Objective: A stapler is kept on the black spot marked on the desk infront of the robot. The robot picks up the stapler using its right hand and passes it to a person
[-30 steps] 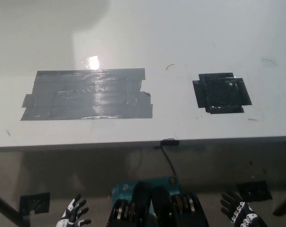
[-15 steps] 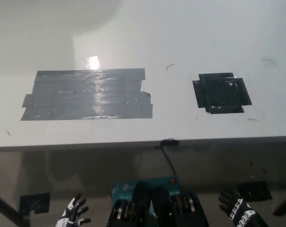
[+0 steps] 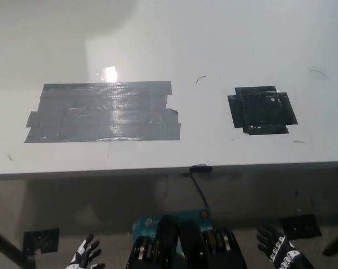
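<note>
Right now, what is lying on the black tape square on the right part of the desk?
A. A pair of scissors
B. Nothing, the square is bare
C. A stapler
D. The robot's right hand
B: the black tape square shows only its own tape surface with no stapler on it, and the right hand is low at the picture's bottom, below the desk edge, fingers apart, holding nothing.

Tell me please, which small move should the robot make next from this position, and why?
Probably wait, or at most raise the right hand toward the black spot. No stapler shows on that spot or elsewhere on the desk, so there is nothing to grasp. Both hands hang below the desk edge with fingers apart, the left hand at the lower left.
</note>
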You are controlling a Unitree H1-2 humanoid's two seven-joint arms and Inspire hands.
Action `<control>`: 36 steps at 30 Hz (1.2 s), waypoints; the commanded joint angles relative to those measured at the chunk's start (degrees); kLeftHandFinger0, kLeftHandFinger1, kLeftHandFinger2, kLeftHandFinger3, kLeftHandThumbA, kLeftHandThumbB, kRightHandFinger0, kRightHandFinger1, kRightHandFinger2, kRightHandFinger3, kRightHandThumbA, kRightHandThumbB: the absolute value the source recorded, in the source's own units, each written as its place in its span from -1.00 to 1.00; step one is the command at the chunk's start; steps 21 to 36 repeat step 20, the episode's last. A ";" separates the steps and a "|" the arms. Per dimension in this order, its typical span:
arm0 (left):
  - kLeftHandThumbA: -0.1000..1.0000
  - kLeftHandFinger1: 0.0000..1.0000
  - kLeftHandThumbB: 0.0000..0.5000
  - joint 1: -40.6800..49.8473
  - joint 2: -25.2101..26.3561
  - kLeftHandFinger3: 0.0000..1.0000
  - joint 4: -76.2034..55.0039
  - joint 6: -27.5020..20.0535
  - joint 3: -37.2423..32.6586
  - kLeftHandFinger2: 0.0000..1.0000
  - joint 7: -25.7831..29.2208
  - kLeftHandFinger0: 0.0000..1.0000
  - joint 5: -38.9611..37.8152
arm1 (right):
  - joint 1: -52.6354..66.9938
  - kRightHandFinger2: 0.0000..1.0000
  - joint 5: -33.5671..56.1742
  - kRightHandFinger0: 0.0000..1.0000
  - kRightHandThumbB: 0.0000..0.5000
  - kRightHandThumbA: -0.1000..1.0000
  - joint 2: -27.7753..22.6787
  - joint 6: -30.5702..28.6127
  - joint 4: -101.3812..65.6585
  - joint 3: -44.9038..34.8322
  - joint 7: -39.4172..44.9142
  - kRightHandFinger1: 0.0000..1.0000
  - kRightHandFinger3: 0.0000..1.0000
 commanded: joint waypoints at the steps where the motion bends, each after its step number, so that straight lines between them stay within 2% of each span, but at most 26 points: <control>1: 1.00 0.89 1.00 6.36 0.09 1.00 -1.78 -2.97 -0.45 0.92 0.41 0.67 0.73 | 5.88 1.00 -1.58 1.00 0.37 1.00 -0.78 -3.14 -1.51 1.18 1.28 1.00 1.00; 7: 1.00 0.93 0.93 9.58 0.24 1.00 -1.42 -4.14 -0.81 0.99 0.49 0.70 1.07 | 8.90 1.00 -2.47 1.00 0.36 1.00 -0.96 -4.93 -0.75 1.93 1.52 1.00 1.00; 8: 1.00 1.00 0.99 9.81 0.14 1.00 -1.75 -3.84 -0.76 1.00 0.59 0.79 1.09 | 9.11 1.00 -2.58 1.00 0.21 1.00 -0.70 -5.18 -1.07 1.84 1.20 1.00 1.00; 10: 1.00 1.00 0.99 10.05 -0.07 1.00 -1.87 -3.77 -0.67 1.00 0.83 0.84 1.16 | 9.48 1.00 -2.93 1.00 0.14 1.00 -0.23 -5.49 -1.81 1.68 0.54 1.00 1.00; 13: 1.00 1.00 0.97 9.72 -0.44 1.00 -1.93 -4.87 -0.42 1.00 0.93 1.00 0.46 | 9.61 1.00 -4.27 1.00 0.16 1.00 1.25 -6.69 -4.18 1.15 -1.34 1.00 1.00; 14: 1.00 1.00 0.94 9.30 -0.57 1.00 -2.45 -5.24 -0.43 1.00 1.00 1.00 0.52 | 9.25 1.00 -4.19 1.00 0.18 1.00 1.97 -6.68 -5.39 1.00 -1.93 1.00 1.00; 15: 1.00 1.00 1.00 8.46 -0.96 1.00 -2.68 -5.45 -0.26 1.00 1.50 1.00 0.80 | 8.53 1.00 -4.02 1.00 0.19 1.00 3.13 -6.46 -6.37 0.70 -2.91 1.00 1.00; 16: 1.00 1.00 0.97 7.89 -1.14 1.00 -2.57 -5.86 -0.13 1.00 1.87 1.00 1.06 | 7.91 1.00 -4.39 1.00 0.13 1.00 3.84 -6.97 -6.10 0.54 -3.48 1.00 1.00; 18: 1.00 1.00 0.94 6.42 -1.57 1.00 -1.62 -7.10 0.14 1.00 2.29 1.00 0.97 | 6.29 1.00 -5.35 1.00 0.24 1.00 5.55 -8.49 -4.14 -0.11 -4.83 1.00 1.00; 20: 1.00 1.00 0.96 5.75 -1.98 1.00 -0.63 -7.25 0.34 1.00 2.34 1.00 0.50 | 5.95 1.00 -6.57 1.00 0.24 1.00 6.76 -10.50 -1.76 -0.68 -5.88 1.00 1.00; 36: 1.00 1.00 0.96 5.75 -1.98 1.00 -0.63 -7.25 0.34 1.00 2.34 1.00 0.50 | 5.95 1.00 -6.57 1.00 0.24 1.00 6.76 -10.50 -1.76 -0.68 -5.88 1.00 1.00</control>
